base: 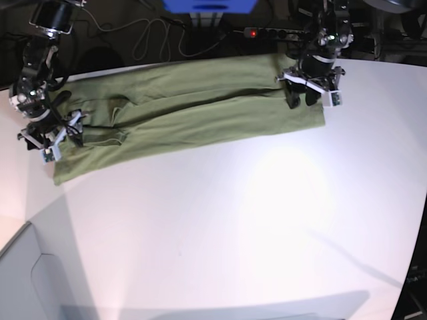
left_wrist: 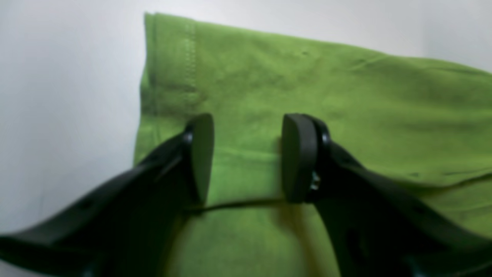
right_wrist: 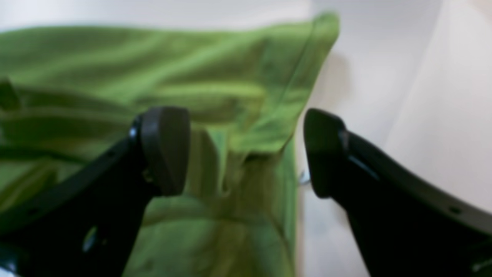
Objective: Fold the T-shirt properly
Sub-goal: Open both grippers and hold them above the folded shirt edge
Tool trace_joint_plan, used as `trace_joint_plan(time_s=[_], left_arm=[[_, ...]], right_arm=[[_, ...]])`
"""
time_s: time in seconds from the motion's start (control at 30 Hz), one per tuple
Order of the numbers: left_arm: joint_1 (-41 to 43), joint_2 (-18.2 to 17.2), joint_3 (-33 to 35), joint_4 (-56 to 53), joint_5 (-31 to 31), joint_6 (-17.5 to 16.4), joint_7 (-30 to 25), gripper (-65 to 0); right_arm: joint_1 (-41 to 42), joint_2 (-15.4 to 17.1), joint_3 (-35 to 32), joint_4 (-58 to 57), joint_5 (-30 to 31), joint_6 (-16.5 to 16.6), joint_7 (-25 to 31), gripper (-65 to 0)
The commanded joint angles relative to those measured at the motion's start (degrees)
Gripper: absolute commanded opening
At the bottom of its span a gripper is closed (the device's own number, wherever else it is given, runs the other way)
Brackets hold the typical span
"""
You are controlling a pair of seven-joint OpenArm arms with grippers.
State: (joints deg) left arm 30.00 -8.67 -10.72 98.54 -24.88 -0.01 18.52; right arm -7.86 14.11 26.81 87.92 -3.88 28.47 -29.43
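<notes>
The olive-green T-shirt (base: 200, 113) lies as a long band across the far part of the white table (base: 267, 220), folded lengthwise, with wrinkles near its left end. My left gripper (base: 301, 101) hovers over the band's right end. In the left wrist view the left gripper (left_wrist: 246, 157) is open over the T-shirt (left_wrist: 307, 77), straddling a fold line near a stitched hem. My right gripper (base: 70, 133) is at the band's left end. In the right wrist view the right gripper (right_wrist: 244, 154) is open, with a rumpled edge of the T-shirt (right_wrist: 115, 57) between its fingers.
A power strip (base: 257, 32) with a red light, loose cables and a blue object (base: 210, 5) sit behind the table's far edge. A grey panel (base: 27, 280) borders the table at the near left.
</notes>
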Motion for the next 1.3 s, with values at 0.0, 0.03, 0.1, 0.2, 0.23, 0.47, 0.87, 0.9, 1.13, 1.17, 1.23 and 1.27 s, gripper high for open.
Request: trace_joint_plan(time_s=[0.0, 0.03, 0.1, 0.2, 0.23, 0.47, 0.87, 0.9, 1.13, 1.17, 1.23, 1.27], left_arm=[[0.3, -0.3, -0.2, 0.6, -0.1, 0.1, -0.5, -36.9], [0.2, -0.3, -0.2, 0.5, -0.1, 0.1, -0.5, -36.9], [-0.5, -0.3, -0.2, 0.3, 0.0, 0.1, -0.5, -36.9], [-2.0, -0.3, -0.2, -0.6, 0.0, 0.1, -0.5, -36.9], [-2.5, -0.3, -0.2, -1.3, 0.0, 0.1, -0.5, -36.9], [-7.5, -0.6, -0.3, -7.0, 0.0, 0.1, -0.7, -36.9], [-5.1, -2.5, -2.9, 6.0, -0.4, 0.4, -0.5, -36.5], [-4.0, -2.1, -3.9, 7.4, -0.3, 0.4, -0.5, -36.5], [-2.2, 0.6, -10.2, 3.0, -0.4, 0.1, -0.5, -36.4], [-2.2, 0.6, -10.2, 2.2, -0.4, 0.1, -0.6, -36.4], [-2.3, 0.6, -10.2, 1.7, -0.5, 0.1, -0.7, -36.4], [-2.3, 0.7, -10.2, 1.5, -0.5, 0.1, -0.7, -36.4]], right_arm=[[-0.8, 0.9, 0.3, 2.1, 0.8, 0.3, 1.3, -20.2], [-1.8, 0.9, 0.3, 3.1, 0.8, 0.3, 1.3, -20.2], [-4.5, 0.8, 0.3, 5.9, 0.8, 0.3, 1.4, -20.2], [-7.8, 0.7, 0.3, 10.0, 0.8, 0.3, 1.6, -20.2], [-8.9, 0.8, 0.3, 11.3, 0.8, 0.3, 1.7, -20.2], [-11.7, 2.4, 0.6, 13.7, 0.8, 0.4, 1.8, -20.2], [-11.8, 1.2, 2.8, 13.7, 0.8, 0.4, 1.6, -20.2], [-11.6, 0.8, 2.9, 13.7, 0.8, 0.4, 1.7, -20.2], [-11.5, 0.3, 2.5, 13.7, 0.8, 0.4, 1.7, -20.2], [-11.4, 0.0, 2.4, 13.7, 0.8, 0.4, 1.7, -20.2], [-11.4, -0.4, 2.4, 13.7, 0.8, 0.4, 1.7, -20.2], [-11.4, -0.4, 2.4, 13.7, 0.8, 0.4, 1.7, -20.2]])
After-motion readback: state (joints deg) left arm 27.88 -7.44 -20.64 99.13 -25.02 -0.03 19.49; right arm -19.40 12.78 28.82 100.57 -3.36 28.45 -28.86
